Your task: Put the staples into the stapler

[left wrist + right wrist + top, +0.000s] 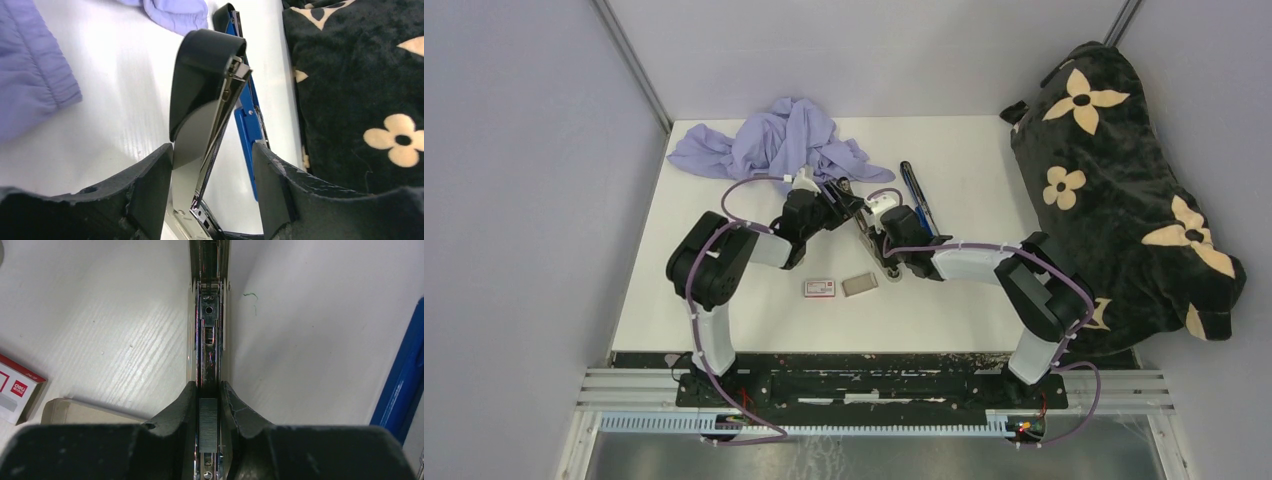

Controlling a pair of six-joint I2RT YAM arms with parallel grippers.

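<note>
A black and silver stapler [867,235] lies open on the white table. Its lid [200,75] stands up between my left gripper's [212,155] open fingers and leans on the left finger. The right finger is clear of it. That gripper [849,205] is at the stapler's far end. My right gripper [208,390] is at the near end [886,265], over the open magazine [208,315]. Its fingers are closed around the magazine, with a silvery staple strip [208,422] lying in the channel. The red-and-white box [820,289] and its grey tray [859,284] lie near the stapler.
A second, blue stapler [919,195] lies just right of the open one and shows in both wrist views [247,115] [402,385]. A purple cloth [774,140] is bunched at the back. A black flowered cushion [1124,190] fills the right side.
</note>
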